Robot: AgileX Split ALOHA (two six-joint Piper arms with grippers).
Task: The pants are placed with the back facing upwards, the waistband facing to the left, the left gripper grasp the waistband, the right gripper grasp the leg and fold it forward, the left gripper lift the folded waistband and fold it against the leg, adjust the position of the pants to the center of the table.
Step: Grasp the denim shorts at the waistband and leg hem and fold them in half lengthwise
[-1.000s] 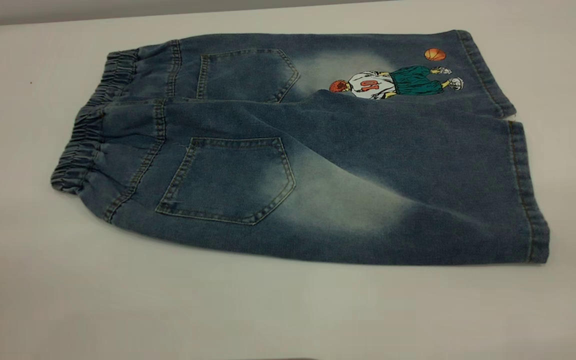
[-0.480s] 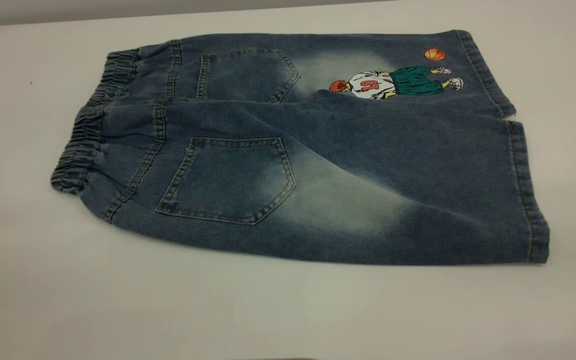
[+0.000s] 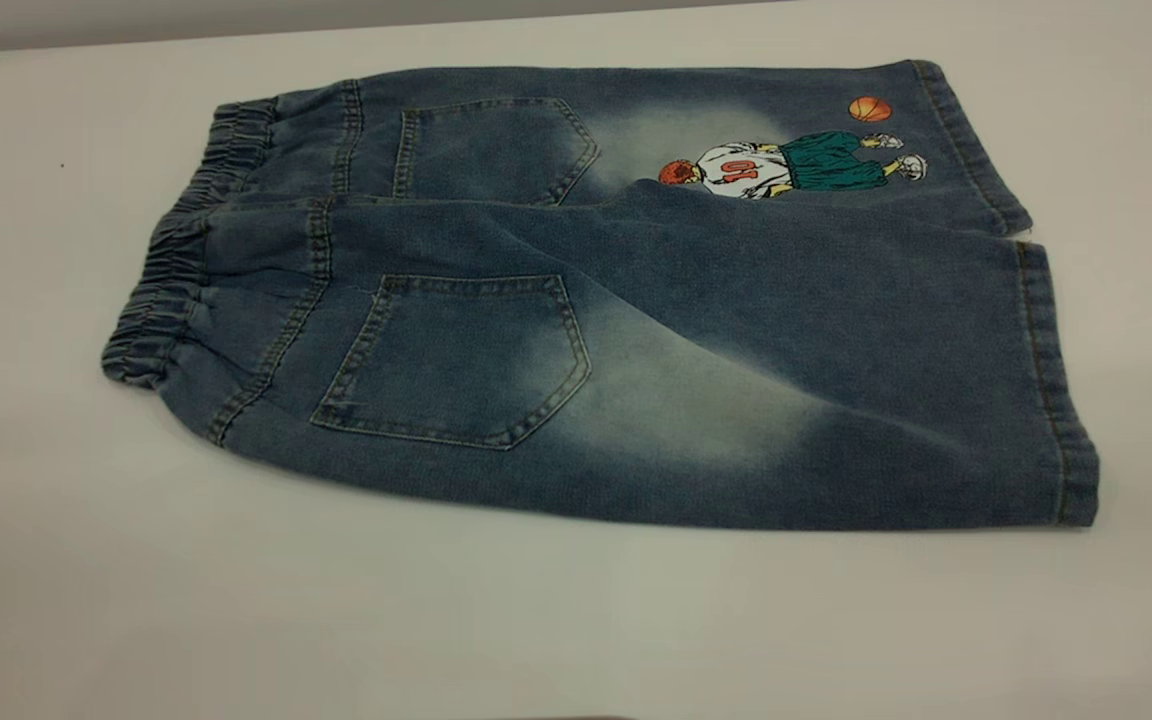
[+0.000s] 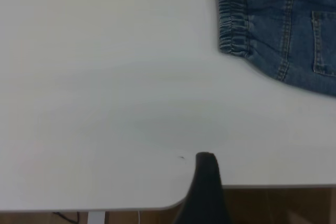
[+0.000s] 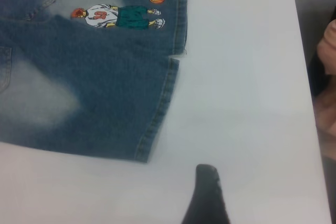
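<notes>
Pants [image 3: 636, 300] lie well apart from both grippers' jaws.

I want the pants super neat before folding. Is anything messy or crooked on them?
A little. The plain leg lies slanted over the printed leg, covering the edge of the basketball player. The waistband is bunched, but that is its elastic. Otherwise the pants lie flat on the table.

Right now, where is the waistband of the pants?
In the exterior view the waistband is at the left end of the pants, flat on the table, left of the two back pockets.
</notes>
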